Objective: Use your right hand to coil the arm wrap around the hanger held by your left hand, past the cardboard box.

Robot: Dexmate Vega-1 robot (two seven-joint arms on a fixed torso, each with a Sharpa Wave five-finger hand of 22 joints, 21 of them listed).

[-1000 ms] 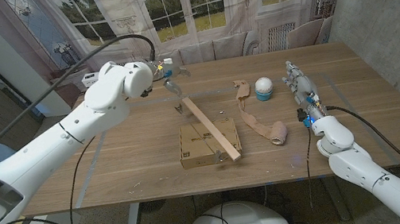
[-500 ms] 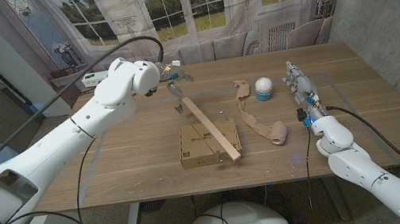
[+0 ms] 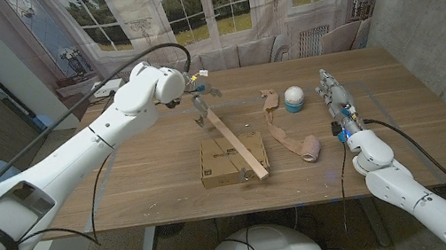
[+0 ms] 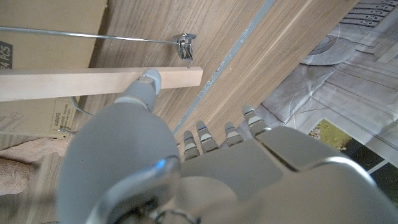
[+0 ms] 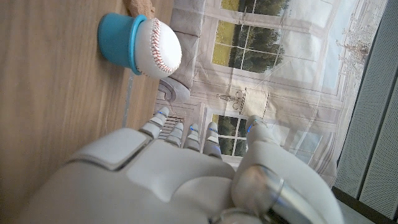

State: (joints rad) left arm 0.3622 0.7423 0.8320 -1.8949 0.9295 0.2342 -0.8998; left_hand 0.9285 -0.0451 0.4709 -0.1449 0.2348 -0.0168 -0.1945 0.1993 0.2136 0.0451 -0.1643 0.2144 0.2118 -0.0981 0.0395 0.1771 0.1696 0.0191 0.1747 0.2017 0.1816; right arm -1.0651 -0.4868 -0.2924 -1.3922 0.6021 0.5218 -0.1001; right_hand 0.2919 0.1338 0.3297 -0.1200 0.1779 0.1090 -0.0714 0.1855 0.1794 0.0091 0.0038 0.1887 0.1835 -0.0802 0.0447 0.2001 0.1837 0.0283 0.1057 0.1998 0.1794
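Observation:
The wooden hanger (image 3: 235, 143) lies aslant across the cardboard box (image 3: 223, 168), its far end with a metal clip (image 3: 198, 121) on the table. My left hand (image 3: 197, 87) hovers over that far end. In the left wrist view its thumb tip meets the hanger bar (image 4: 74, 84) while its fingers (image 4: 227, 132) stretch out past the bar, around nothing. The beige arm wrap (image 3: 283, 133) lies partly unrolled right of the box, its roll (image 3: 309, 149) at the near end. My right hand (image 3: 332, 94) is raised above the table right of the wrap, fingers straight, holding nothing.
A baseball (image 3: 293, 94) sits in a blue cup (image 5: 118, 38) beyond the wrap, just left of my right hand. The hanger's wire hook (image 4: 93, 36) lies over the box (image 4: 37, 25). Windows and a couch are behind the table's far edge.
My left arm has lowered its hand a little over the hanger's far end. The right hand, hanger, box and wrap have not moved.

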